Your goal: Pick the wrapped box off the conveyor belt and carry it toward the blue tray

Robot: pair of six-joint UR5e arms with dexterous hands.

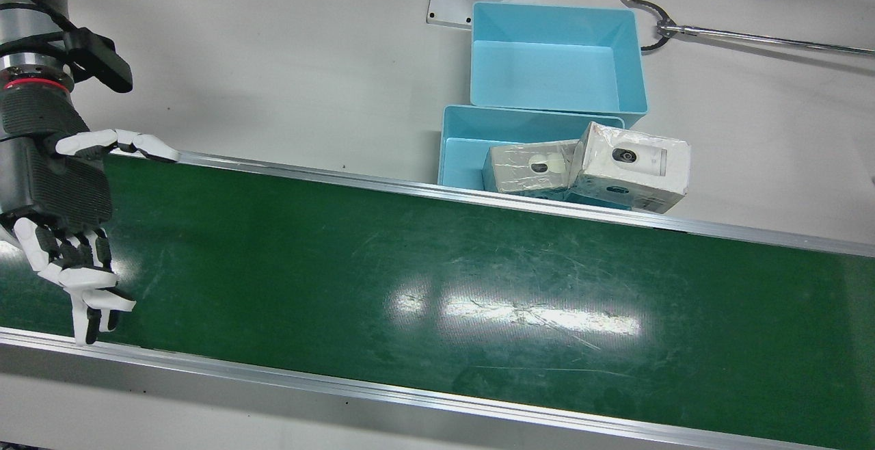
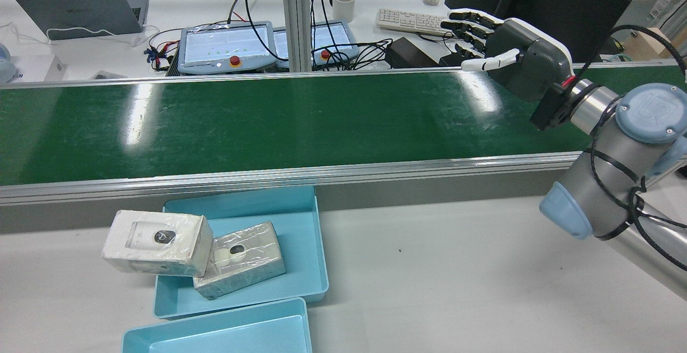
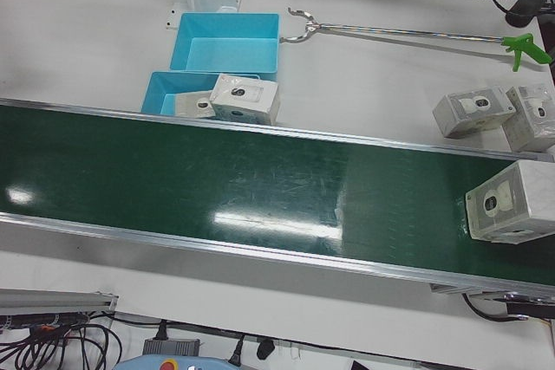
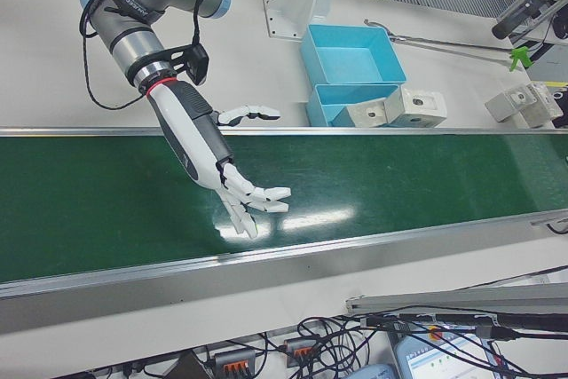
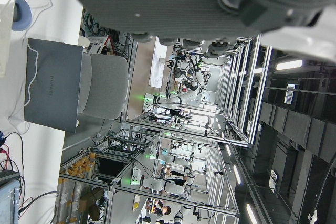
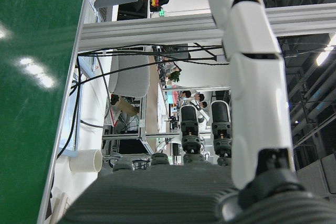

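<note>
Running across the whole station, the green conveyor belt (image 1: 437, 286) is lying nearest the front cameras, its two aluminium side rails bounding a long strip that is bare except at its two ends. Over one end the right hand (image 4: 232, 185) is hovering turned on its side, fingers (image 1: 89, 299) half curled and holding nothing, with its thumb reaching out over the rail on the robot's side. At the opposite end, in the left-front view, a wrapped box (image 3: 510, 204) is sitting on the belt against that picture's right edge, its round printed face turned along the belt toward the right hand's end; it is cut off there, so its long axis cannot be told. All the green between this box and the right hand is lying open.

Beyond the far rail, on the white surface (image 1: 307, 60), two blue trays are standing: the deeper blue tray (image 1: 557, 60) is sitting empty, and the shallower tray (image 1: 461, 149) just beside the rail is carrying two wrapped boxes (image 1: 632, 166), one lying inside it, the other tilted on its rim and leaning against the first. Two more boxes (image 3: 473, 110) are resting on the surface near the belt's box end. A reach grabber tool (image 1: 752, 38) is lying beside the trays.

The left hand (image 5: 199, 9) is open.
</note>
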